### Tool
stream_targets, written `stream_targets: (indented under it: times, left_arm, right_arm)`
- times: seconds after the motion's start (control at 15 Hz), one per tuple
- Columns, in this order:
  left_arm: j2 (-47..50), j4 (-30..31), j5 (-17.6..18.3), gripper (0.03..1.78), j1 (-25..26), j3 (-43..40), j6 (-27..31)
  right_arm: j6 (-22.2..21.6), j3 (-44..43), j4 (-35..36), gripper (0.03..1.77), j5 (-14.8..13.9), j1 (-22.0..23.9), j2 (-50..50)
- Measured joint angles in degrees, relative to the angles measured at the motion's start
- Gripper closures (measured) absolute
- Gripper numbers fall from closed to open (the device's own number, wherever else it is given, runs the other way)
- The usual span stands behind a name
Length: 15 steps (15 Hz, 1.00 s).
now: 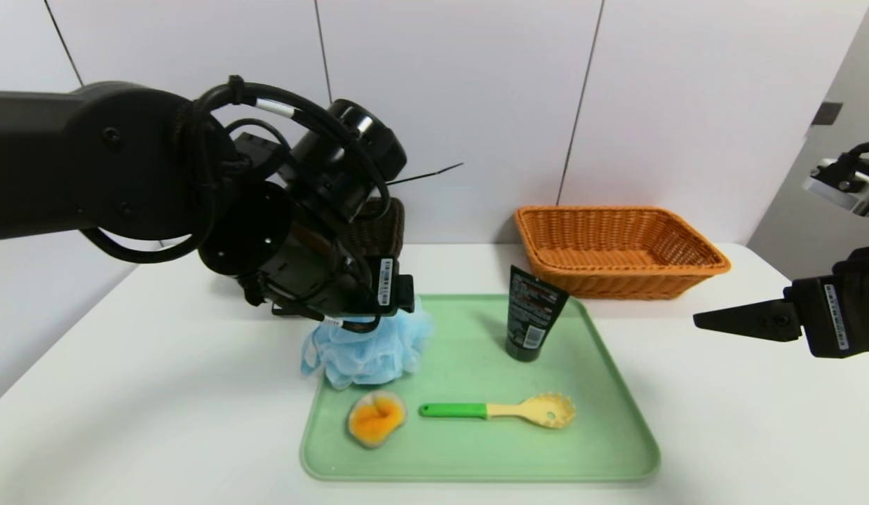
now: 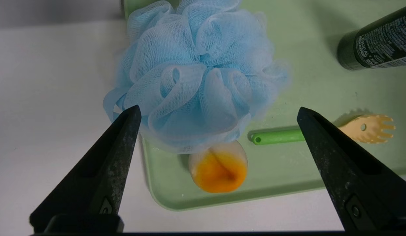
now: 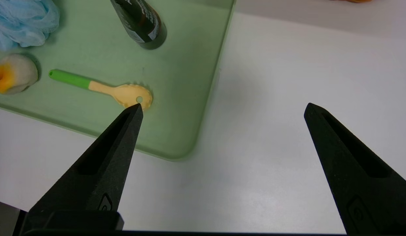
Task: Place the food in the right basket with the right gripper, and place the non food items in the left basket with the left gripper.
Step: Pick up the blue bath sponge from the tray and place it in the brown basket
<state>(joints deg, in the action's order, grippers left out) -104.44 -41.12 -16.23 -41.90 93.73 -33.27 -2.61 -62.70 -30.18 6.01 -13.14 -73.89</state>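
A pale green tray (image 1: 616, 393) sits in the middle of the white table (image 1: 125, 393), and everything else can be placed from it. On the tray's far left corner rests a blue mesh bath pouf (image 1: 367, 354), spilling a little over the tray's left rim. Just in front of the pouf, near the tray's front left corner, lies a white-and-orange peach-like piece of food (image 1: 376, 418). To the right of that, along the front of the tray, lies a pasta spoon (image 1: 504, 410) with a green handle and a cream toothed head pointing right. At the tray's back, right of the pouf, a black cosmetic tube (image 1: 532, 313) stands on its cap. Behind the tray's right corner is an orange wicker basket (image 1: 620, 249); a dark wicker basket (image 1: 378, 228) behind the left corner is mostly hidden by the arm. The left gripper (image 2: 216, 114) hangs over the pouf with jaws spread wide, holding nothing. The right gripper (image 3: 222, 108) hovers over bare table just off the tray's right edge, jaws likewise wide and empty.
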Motion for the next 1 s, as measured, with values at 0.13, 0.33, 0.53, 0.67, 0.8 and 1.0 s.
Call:
stream_targets:
  times: [0.13, 0.33, 0.53, 0.67, 0.8, 1.0]
  left_arm:
    - [-2.3, 0.0, -2.5, 0.12, -0.1, 1.4, 0.0]
    - [-5.3, 0.5, -3.2, 0.12, 0.2, 2.0, -0.2]
    - [-8.2, 0.7, -3.3, 0.12, 1.4, 2.2, -0.3]
    - [-10.3, 0.8, -3.4, 0.12, 2.1, 2.6, -0.4]
    - [-12.1, 0.8, -3.4, 0.12, 2.4, 2.8, -0.5]
    - [-13.5, 0.9, -3.4, 0.12, 2.5, 2.9, -0.5]
  right_arm:
    - [0.1, 0.2, -0.1, 0.10, 0.0, 0.0, 0.0]
    - [0.1, 1.0, 0.0, 0.10, 0.0, 0.4, 0.2]
    - [0.1, 2.1, 0.0, 0.10, 0.0, 0.7, 0.4]
    - [0.0, 2.7, 0.0, 0.10, 0.0, 0.7, 0.6]
    - [0.1, 3.0, 0.1, 0.10, 0.0, 0.8, 0.7]
    - [0.2, 3.3, 0.0, 0.10, 0.0, 0.8, 0.8]
